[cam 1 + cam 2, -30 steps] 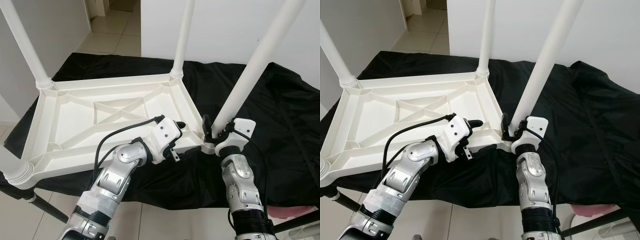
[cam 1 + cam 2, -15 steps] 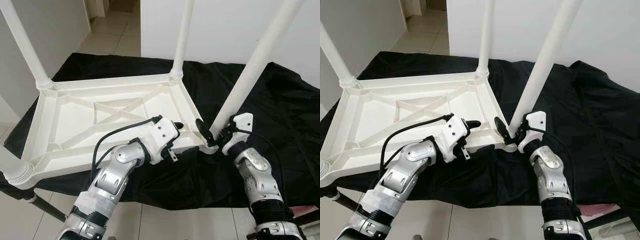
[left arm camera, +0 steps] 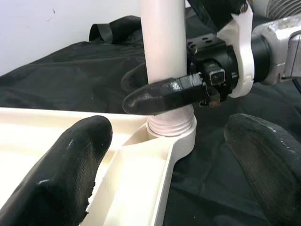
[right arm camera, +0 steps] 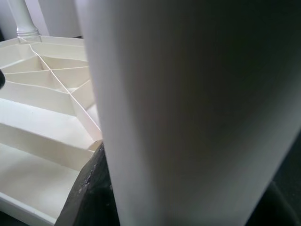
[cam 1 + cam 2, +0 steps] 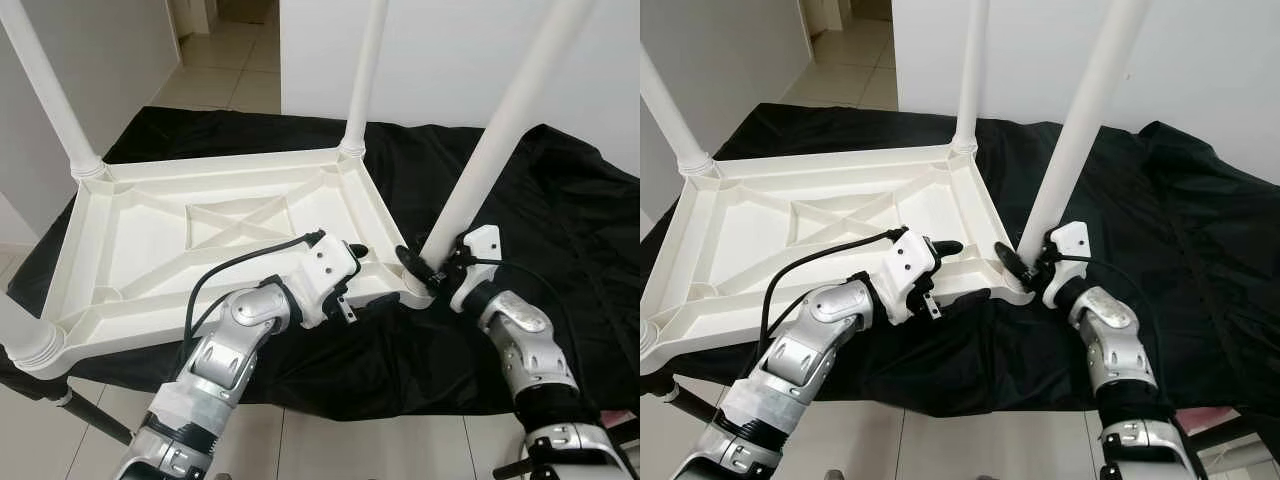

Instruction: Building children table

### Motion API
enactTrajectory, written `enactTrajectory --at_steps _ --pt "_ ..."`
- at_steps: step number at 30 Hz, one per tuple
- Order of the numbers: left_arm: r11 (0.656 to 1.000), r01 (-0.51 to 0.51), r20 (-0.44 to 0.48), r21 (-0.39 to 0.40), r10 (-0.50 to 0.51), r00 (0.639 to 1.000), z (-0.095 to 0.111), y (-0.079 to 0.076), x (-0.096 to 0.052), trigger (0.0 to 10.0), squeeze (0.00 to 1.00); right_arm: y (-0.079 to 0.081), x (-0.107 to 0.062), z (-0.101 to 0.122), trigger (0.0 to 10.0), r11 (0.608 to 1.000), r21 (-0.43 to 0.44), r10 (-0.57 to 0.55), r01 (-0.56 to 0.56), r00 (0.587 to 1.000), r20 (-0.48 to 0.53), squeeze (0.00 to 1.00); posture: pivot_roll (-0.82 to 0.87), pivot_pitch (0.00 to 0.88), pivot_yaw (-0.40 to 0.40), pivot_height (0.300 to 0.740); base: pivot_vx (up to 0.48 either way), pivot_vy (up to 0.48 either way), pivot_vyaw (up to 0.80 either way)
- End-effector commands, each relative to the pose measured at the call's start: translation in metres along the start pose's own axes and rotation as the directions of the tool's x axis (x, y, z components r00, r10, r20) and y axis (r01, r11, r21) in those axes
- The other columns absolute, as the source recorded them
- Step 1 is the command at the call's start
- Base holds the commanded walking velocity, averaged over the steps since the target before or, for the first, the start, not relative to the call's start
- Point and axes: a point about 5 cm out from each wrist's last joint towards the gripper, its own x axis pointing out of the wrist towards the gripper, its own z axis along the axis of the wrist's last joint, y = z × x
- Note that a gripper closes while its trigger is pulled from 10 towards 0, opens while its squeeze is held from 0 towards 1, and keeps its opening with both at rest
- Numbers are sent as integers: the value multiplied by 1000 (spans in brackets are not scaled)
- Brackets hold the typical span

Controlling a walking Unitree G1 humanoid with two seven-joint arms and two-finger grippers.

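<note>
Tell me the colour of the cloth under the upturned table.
Black; the cloth shows best in the left eye view.

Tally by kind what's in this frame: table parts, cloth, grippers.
White table legs: 4
Upturned white tabletop: 1
Black cloth: 1
Grippers: 2, the left gripper at the tabletop's near rim, the right gripper around the near-right leg's base
Total: 8

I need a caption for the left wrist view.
Right gripper clasps the white table leg just above its corner socket.
</note>
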Motion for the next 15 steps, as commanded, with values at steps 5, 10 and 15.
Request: enactTrajectory --at_steps 5,10,15 --pt "1000 10 -8 0 -10 1000 0 -2 1 10000 0 -2 -3 -5 0 1000 14 20 -19 1000 -14 0 -12 0 -26 740 0 0 0" --pt "1000 11 -10 3 -11 1000 0 -2 1 10000 0 -2 -4 -6 0 1000 21 19 -19 1000 -16 0 -11 0 -26 740 0 0 0" --pt "1000 11 -14 5 -11 1000 0 -3 0 10000 0 3 -2 -8 10000 998 41 -48 49 999 -18 0 -11 0 -31 740 0 0 0"
